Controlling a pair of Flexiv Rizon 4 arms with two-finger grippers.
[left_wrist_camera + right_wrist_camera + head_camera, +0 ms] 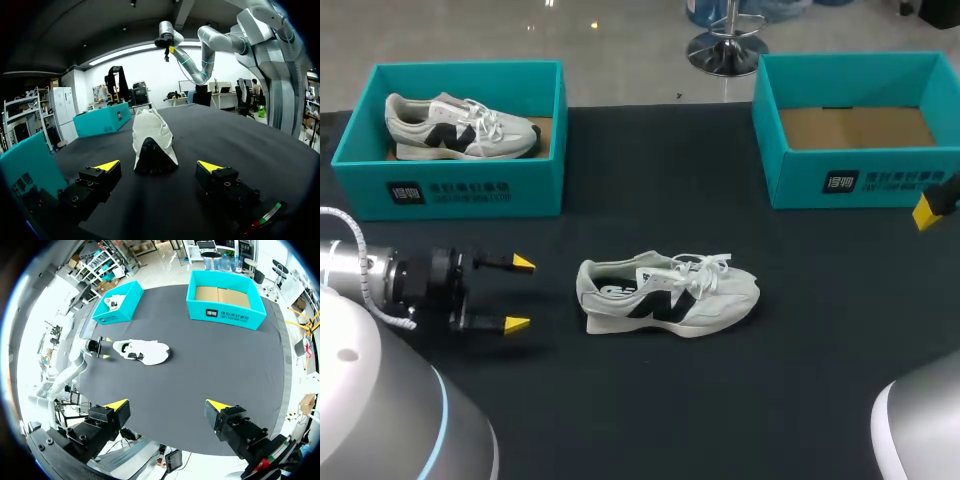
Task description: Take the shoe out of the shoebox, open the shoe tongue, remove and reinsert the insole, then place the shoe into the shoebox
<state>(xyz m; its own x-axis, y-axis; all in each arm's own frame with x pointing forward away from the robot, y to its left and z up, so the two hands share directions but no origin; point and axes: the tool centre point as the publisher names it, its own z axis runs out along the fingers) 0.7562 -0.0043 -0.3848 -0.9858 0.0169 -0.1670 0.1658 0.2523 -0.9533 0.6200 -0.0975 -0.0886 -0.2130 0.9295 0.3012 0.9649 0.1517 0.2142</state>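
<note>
A white shoe (665, 292) with a black logo stands on its sole on the black table, heel toward my left gripper (519, 294). That gripper is open, level with the table, a short gap from the heel. Its wrist view shows the shoe (151, 141) straight ahead of the open left gripper (159, 166), heel first. A second shoe (460, 127) rests in the teal shoebox (470, 185) at the back left. The teal shoebox (860, 180) at the back right holds no shoe. My right gripper (167, 408) is open, high above the table; only a yellow fingertip (927, 212) shows in the head view.
The black table (720, 400) has free room in front and to the right of the shoe. From the right wrist view, the shoe (142, 351), the shoebox with a shoe in it (117, 305) and the one without (225, 305) lie far below.
</note>
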